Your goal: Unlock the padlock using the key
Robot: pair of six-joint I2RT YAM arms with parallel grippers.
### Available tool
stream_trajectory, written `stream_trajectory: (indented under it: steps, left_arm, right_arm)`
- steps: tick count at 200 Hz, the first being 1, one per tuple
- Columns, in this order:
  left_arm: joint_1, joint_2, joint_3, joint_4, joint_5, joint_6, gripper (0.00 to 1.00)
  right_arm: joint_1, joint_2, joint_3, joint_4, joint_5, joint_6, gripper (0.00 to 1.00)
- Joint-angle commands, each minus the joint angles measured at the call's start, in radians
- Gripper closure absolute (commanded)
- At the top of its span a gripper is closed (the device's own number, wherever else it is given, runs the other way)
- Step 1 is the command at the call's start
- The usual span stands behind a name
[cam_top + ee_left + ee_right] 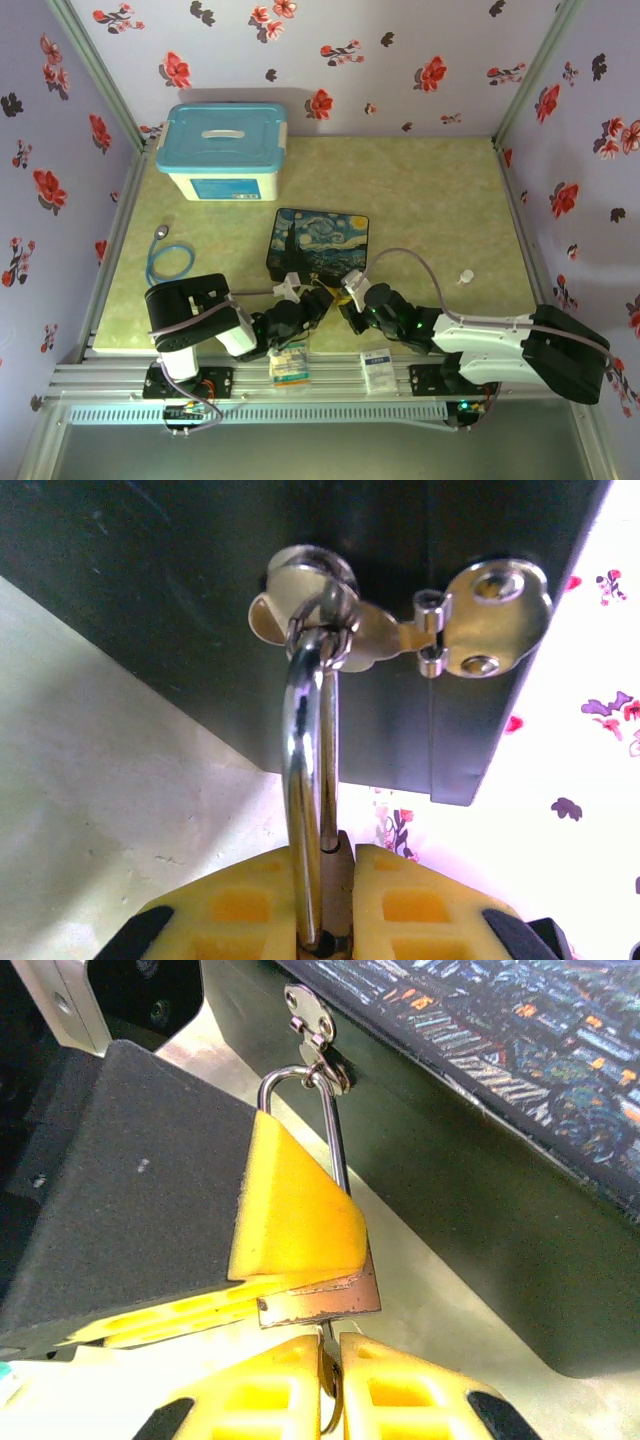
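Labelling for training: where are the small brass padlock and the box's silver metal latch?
Small brass padlock (322, 1300), right wrist view, body's lower edge.
Silver metal latch (505, 618), left wrist view, hinged plate.

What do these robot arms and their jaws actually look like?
Both the left arm and right arm are chunky white and black segments. A pale cable loops over the right one, which shows small green lights. The jaws carry bright yellow pads with square recesses.

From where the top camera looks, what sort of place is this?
Probably a robot test booth: flower-papered walls box in a table, with a left arm and right arm bolted to an aluminium rail.
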Motion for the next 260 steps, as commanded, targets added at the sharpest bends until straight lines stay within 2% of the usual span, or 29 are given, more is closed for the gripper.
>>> stream_trajectory:
  steps: [1,23,37,58,88,106,126,135,169,197,212,230,247,260]
  left_arm:
    - [-0.004,-0.005,-0.007,0.019,-0.001,0.055,1.00]
    - [-0.003,-0.012,-0.005,0.017,0.000,0.067,1.00]
    - [-0.004,-0.009,-0.032,0.018,-0.003,0.067,0.97]
    - [-0.004,-0.003,-0.044,0.015,-0.006,0.067,0.90]
    - [-0.002,0.008,-0.043,0.010,-0.007,0.071,0.94]
    - [-0.002,0.013,-0.051,0.010,-0.016,0.067,0.93]
    - [-0.002,0.009,-0.071,0.011,-0.034,0.059,0.86]
    - [-0.002,0.009,-0.080,0.011,-0.043,0.055,0.85]
    - [-0.001,0.017,-0.090,0.006,-0.057,0.062,0.85]
    - [-0.002,0.021,-0.090,-0.013,-0.061,0.074,0.85]
    - [-0.002,-0.010,-0.075,-0.112,-0.058,0.088,0.84]
    - [-0.002,-0.100,-0.033,-0.355,-0.046,0.118,0.80]
    - [-0.002,-0.193,0.024,-0.616,-0.048,0.152,0.79]
    - [-0.002,-0.213,0.007,-0.637,-0.053,0.147,0.78]
  right_arm:
    - [-0.006,0.033,0.015,0.018,-0.062,0.054,0.89]
    - [-0.029,0.074,0.000,0.119,-0.129,0.127,0.90]
    - [-0.064,0.104,-0.033,0.240,-0.200,0.199,0.90]
    - [-0.069,0.129,-0.058,0.324,-0.213,0.240,0.90]
    - [-0.068,0.144,-0.010,0.222,-0.224,0.230,0.89]
    - [-0.070,0.112,-0.003,0.151,-0.183,0.242,0.84]
    - [-0.071,0.045,-0.030,0.112,-0.138,0.257,0.64]
    - [-0.071,0.013,-0.041,0.094,-0.120,0.257,0.58]
    - [-0.074,-0.111,-0.047,-0.012,-0.060,0.259,0.54]
    - [-0.074,-0.195,-0.044,-0.059,-0.015,0.249,0.54]
    - [-0.075,-0.210,-0.024,-0.112,0.045,0.246,0.53]
    - [-0.075,-0.210,0.024,-0.199,0.167,0.272,0.52]
    - [-0.077,-0.184,0.077,-0.255,0.232,0.283,0.53]
    - [-0.077,-0.152,0.113,-0.272,0.246,0.282,0.53]
